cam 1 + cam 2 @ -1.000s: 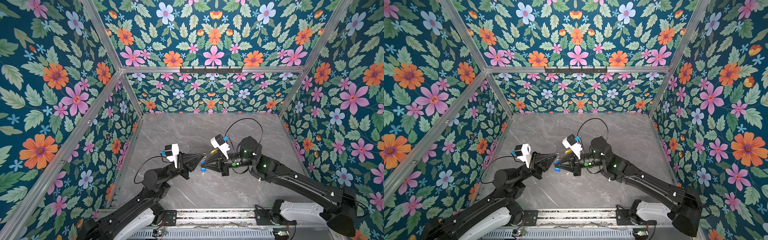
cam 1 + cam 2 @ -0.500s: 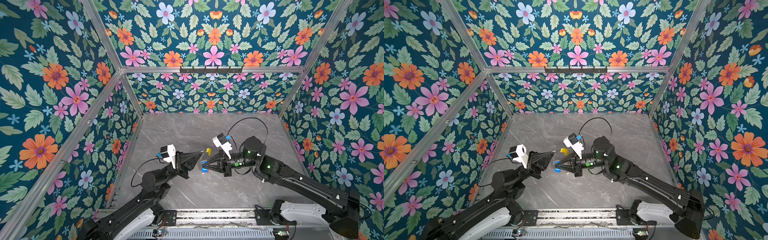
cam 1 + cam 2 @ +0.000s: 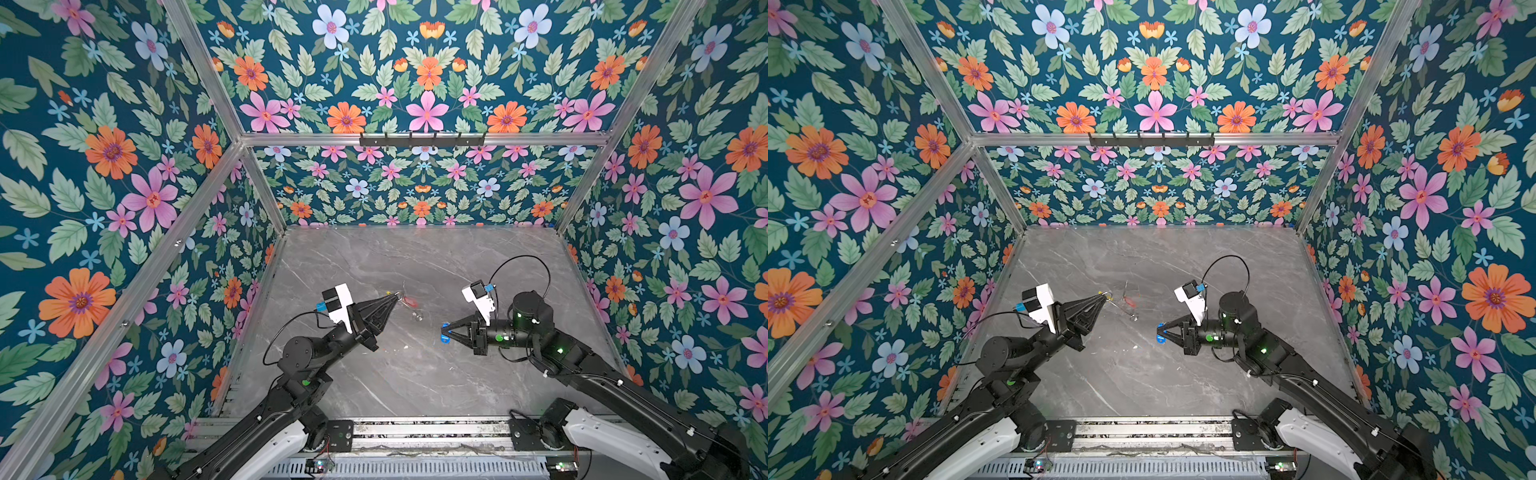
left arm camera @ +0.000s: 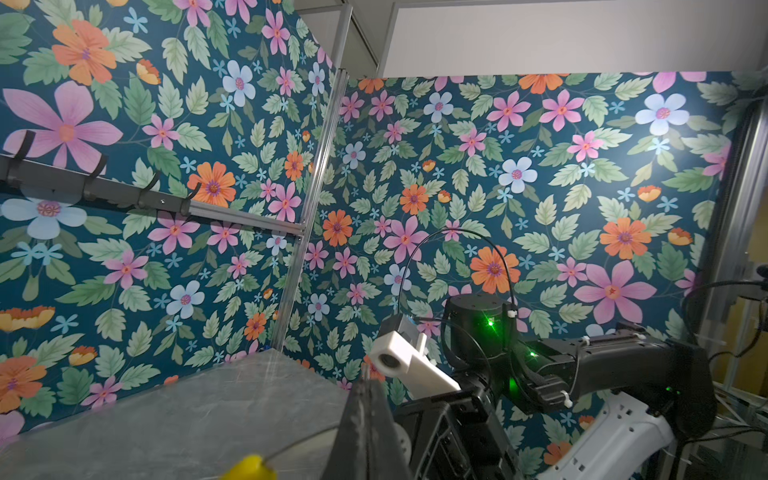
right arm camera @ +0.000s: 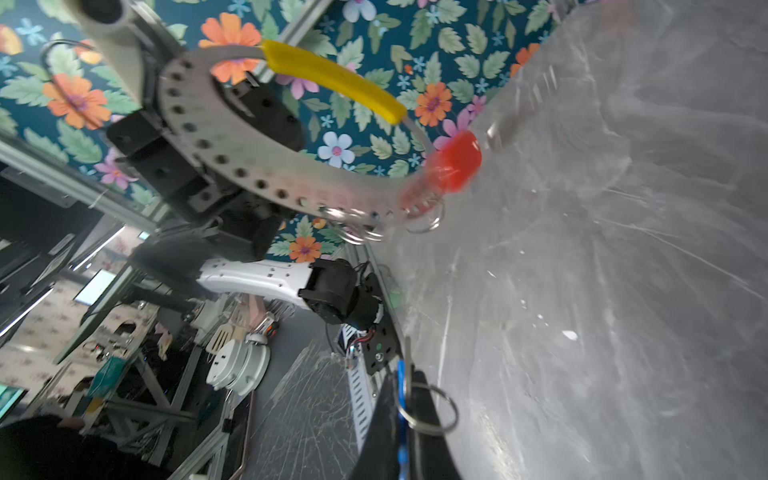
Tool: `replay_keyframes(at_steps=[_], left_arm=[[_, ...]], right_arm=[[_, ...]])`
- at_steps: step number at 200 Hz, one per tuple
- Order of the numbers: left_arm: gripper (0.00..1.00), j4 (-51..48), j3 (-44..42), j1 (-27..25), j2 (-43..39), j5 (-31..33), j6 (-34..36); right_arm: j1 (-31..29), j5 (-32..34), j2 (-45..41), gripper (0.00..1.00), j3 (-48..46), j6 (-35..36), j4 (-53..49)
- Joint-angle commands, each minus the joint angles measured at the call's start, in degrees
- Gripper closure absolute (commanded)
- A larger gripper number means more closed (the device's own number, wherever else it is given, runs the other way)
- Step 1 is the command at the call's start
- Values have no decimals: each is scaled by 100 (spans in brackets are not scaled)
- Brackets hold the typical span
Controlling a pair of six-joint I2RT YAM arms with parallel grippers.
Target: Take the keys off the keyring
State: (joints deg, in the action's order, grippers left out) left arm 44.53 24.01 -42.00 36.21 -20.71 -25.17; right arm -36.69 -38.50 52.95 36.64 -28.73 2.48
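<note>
Left gripper [image 3: 393, 296]: jaws pressed together on the keyring [image 3: 405, 306], with the yellow arc [image 3: 388, 294] off to one side of the fingertips; it is raised over the left middle of the grey marble table [image 3: 415, 257].
Right gripper [image 3: 444, 332]: jaws pinching the blue-tagged key [image 3: 444, 337] by its blue plastic tag, over the table's right middle.
Keyring: it hangs from the left gripper's tip and slants down toward the table centre, seen almost edge-on in both top views [image 3: 1120, 305]. The right wrist view shows it as a flat grey band [image 5: 232, 158] with holes along its rim and the yellow arc [image 5: 332, 79] on one side.
Small split rings [image 5: 361, 230]: clustered on the keyring's rim, near the red tag.
Red-tagged key: on the keyring, with its red tag [image 5: 457, 162] just beside the split rings and blurred; the tag shows red in a top view [image 3: 1132, 301].
Blue-tagged key: off the keyring and well apart from it. Its tag [image 5: 401, 395] sits between the right gripper's fingers [image 5: 428, 440], and its own split ring [image 5: 428, 409] sticks out to one side.
Gap: the two gripper tips point at each other, clearly apart.
Contact with table: I cannot tell whether the keyring's low end touches it.
</note>
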Motion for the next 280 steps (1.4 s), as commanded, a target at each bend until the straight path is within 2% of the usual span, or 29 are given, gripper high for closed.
replay_keyframes(at_steps=[1, 33, 80, 110, 118, 124, 132, 142, 189, 215, 233, 280], left_arm=[[100, -191, -37, -1, -67, 87, 102], [100, -182, -130, -2, -107, 58, 31], [100, -139, -184, 1, -48, 15, -58], [100, -86, -212, -1, 1, 6, -102], [100, -87, -208, -3, 21, 1, -102], [100, -85, -204, -2, 18, 5, -111], [100, -85, -204, -1, 27, 6, -111], [100, -85, -199, -1, 27, 10, -111], [100, -124, -177, -4, 71, 32, -120], [100, -155, -159, 3, 71, 30, -120], [100, -229, -116, -5, 71, 41, -120], [100, -354, -41, -2, 94, 75, -102]], right_arm=[[235, 503, 364, 100, -312, -220, -109], [272, 1130, 1138, 100, -633, -266, 59], [276, 1422, 2242, 100, -698, -264, 136], [276, 1657, 2569, 91, -677, -332, 112], [272, 1707, 2585, 85, -676, -356, 75], [278, 1753, 2579, 74, -677, -385, 33], [279, 1852, 2522, 63, -676, -412, -25], [276, 1992, 2420, 55, -668, -431, -124], [281, 2417, 1592, 35, -446, -436, -717], [276, 2567, 1079, 33, -224, -451, -1104], [276, 2384, 676, 33, -67, -311, -1160], [242, 1180, -283, 33, 537, 24, -792]])
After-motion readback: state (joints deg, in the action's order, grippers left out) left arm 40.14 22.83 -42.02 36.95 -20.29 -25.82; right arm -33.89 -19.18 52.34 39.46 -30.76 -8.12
